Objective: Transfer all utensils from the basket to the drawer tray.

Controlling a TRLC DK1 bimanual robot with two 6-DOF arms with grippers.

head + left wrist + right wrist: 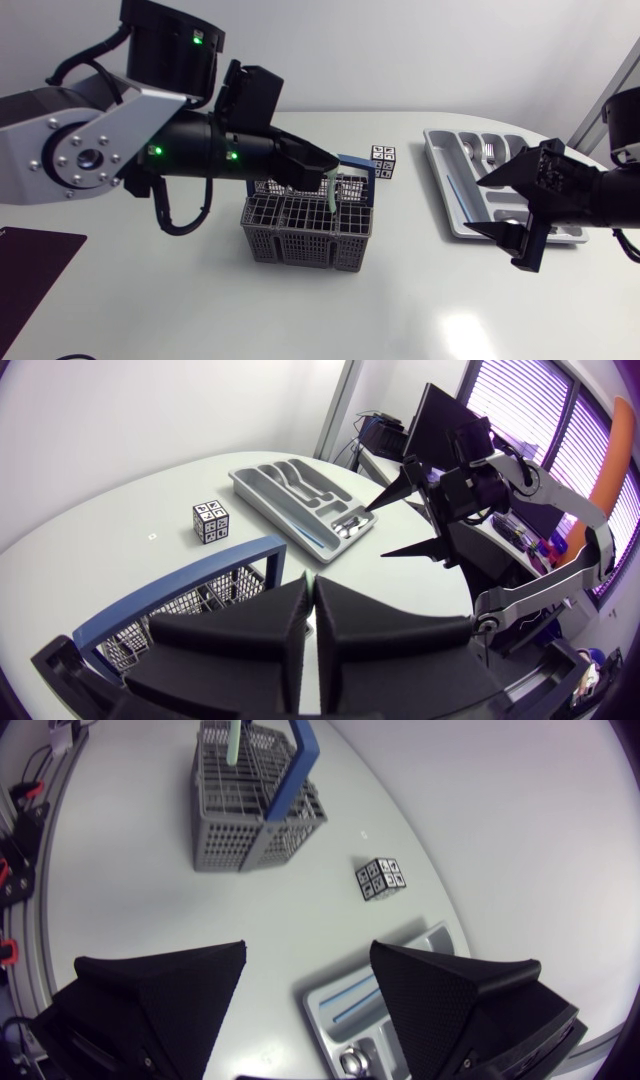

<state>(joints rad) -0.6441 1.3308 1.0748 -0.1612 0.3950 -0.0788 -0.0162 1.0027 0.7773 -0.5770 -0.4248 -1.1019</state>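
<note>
The green-handled utensil (331, 203) is shown upright in the basket (300, 246) at mid-table, apparently clamped at its top by the nearly closed left gripper (322, 178); extraction is judged in hand, a straight lift being required toward the tray (438, 152) at far right, beside which the right gripper (476, 207) is held agape.

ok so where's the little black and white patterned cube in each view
head view: cube on the table just behind the right end of the basket, between it and the drawer tray.
left wrist view: cube ahead of the left gripper, beyond the blue handle, beside the tray.
right wrist view: cube ahead of the right gripper with its open jaws, between basket and tray.
shared landmark: the basket's blue handle, in all three.
</note>
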